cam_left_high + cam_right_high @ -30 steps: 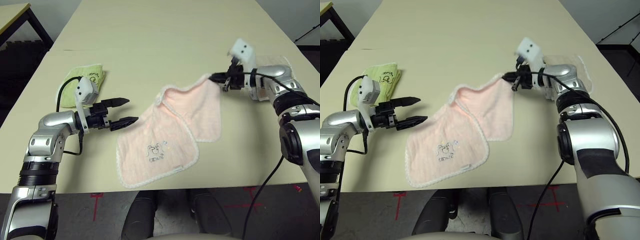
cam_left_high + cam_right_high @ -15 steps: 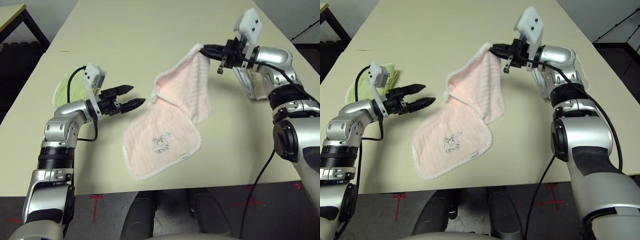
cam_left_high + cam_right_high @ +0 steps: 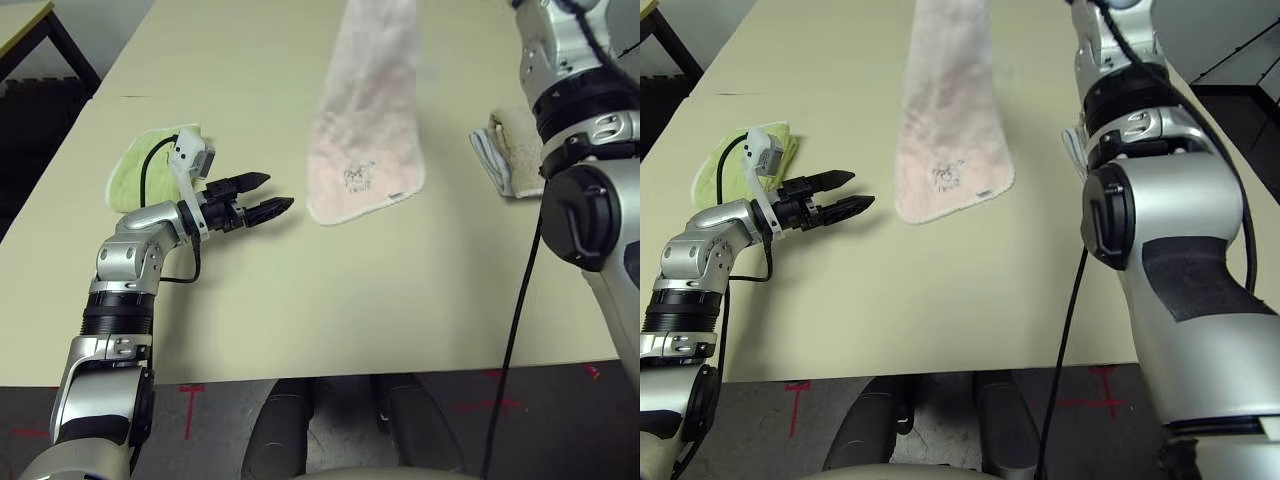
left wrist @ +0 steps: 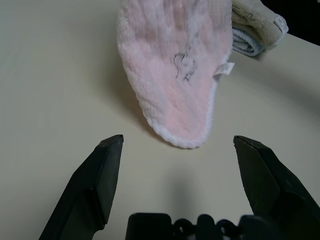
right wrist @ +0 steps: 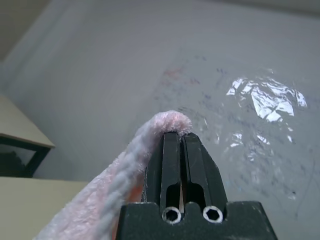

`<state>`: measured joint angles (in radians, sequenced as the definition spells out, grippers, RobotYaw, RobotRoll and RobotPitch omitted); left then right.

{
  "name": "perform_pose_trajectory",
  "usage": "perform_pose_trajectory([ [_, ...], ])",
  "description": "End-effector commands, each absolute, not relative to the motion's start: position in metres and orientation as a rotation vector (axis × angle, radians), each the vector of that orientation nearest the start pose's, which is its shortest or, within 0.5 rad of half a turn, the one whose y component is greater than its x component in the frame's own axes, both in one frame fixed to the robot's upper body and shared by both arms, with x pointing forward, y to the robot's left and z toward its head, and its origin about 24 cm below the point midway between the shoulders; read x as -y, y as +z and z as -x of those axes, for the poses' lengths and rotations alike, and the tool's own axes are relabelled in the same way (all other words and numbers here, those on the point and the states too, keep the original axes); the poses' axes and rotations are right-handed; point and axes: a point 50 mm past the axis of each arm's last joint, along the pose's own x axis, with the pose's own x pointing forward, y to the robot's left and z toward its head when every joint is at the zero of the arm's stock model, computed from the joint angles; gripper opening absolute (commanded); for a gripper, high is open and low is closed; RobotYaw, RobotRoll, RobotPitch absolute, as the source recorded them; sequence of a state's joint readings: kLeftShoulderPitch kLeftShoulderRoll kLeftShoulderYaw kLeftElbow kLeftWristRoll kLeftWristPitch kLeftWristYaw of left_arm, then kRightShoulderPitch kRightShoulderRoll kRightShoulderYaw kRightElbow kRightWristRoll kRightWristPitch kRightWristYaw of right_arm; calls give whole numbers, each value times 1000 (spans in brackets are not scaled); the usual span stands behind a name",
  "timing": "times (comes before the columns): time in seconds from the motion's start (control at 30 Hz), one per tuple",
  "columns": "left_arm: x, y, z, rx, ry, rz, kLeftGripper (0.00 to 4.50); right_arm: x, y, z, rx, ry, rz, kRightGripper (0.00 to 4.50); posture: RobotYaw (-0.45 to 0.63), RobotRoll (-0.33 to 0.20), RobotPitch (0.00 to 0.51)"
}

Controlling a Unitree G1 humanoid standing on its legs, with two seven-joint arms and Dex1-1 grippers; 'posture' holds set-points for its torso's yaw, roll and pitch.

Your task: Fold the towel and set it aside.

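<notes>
The pale pink towel point(image 3: 365, 110) hangs down in a long narrow strip, its embroidered figure near the lower end. That rounded lower end, edged with white trim, is at the tabletop; I cannot tell whether it touches. My right gripper point(image 5: 181, 136) is shut on the towel's top point(image 5: 100, 200), raised high above the table. My left gripper point(image 3: 278, 192) stands open low over the table, just left of the towel's lower end point(image 4: 175, 75), with nothing between its fingers point(image 4: 102, 180).
A lime-green folded towel point(image 3: 135, 180) lies on the table behind my left gripper. A beige folded towel point(image 3: 510, 150) with a white edge lies to the right, beside my right arm point(image 3: 580, 100). The beige tabletop point(image 3: 380, 300) spreads in front.
My right gripper has risen past the top of the head views, pulling the towel off the table into a hanging strip. My left gripper has stayed open in about the same place.
</notes>
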<state>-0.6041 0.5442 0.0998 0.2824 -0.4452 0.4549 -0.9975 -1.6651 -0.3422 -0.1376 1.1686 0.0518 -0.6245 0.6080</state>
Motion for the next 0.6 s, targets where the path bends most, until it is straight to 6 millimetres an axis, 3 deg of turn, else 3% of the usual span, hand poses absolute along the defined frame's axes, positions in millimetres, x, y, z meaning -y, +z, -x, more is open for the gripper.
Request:
perform_pose_trajectory([
  [0.03, -198, 183, -336, 18, -914, 83, 4500, 103, 428, -360, 1060, 563, 459, 59, 28, 0, 154],
  [0.13, -174, 225, -353, 168, -841, 70, 4500, 84, 418, -366, 971, 606, 540, 59, 44, 0, 153],
  [0.3, -140, 255, -350, 246, -889, 137, 4500, 74, 419, -369, 936, 574, 538, 59, 47, 0, 152],
  [0.43, -132, 253, -346, 226, -917, 128, 4500, 66, 437, -361, 994, 507, 488, 59, 50, 0, 148],
  [0.6, -142, 234, -346, 108, -888, 66, 4500, 60, 414, -373, 879, 569, 538, 59, 59, 0, 150],
])
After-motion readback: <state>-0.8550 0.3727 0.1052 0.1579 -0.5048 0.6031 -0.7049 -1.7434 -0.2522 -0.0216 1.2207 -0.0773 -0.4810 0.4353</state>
